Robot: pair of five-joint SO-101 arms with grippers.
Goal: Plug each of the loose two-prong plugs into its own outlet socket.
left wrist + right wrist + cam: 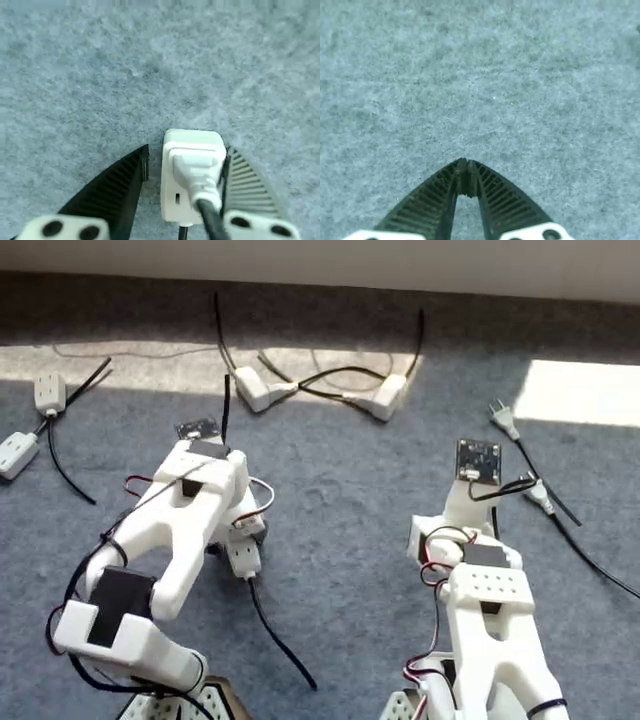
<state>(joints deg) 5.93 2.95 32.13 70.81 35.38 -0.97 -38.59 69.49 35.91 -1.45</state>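
Observation:
My left gripper (187,155) is open and straddles a white outlet socket (187,145) lying on the grey carpet. One finger (245,185) rests against the socket's side; the other finger (125,185) stands a little off it. A white two-prong plug (192,165) with a black cable sits in that socket. From above, the same socket (243,558) lies under the left arm's tip. My right gripper (466,175) is shut with nothing in it, low over bare carpet. Two loose plugs (503,418) (540,495) on black cables lie right of the right arm (490,590).
Two white sockets (252,390) (390,395) with crossing black cables lie at the back middle. Two more white sockets (48,390) (15,452) lie at the far left. A black cable (280,635) trails from the straddled socket toward the front. Open carpet lies between the arms.

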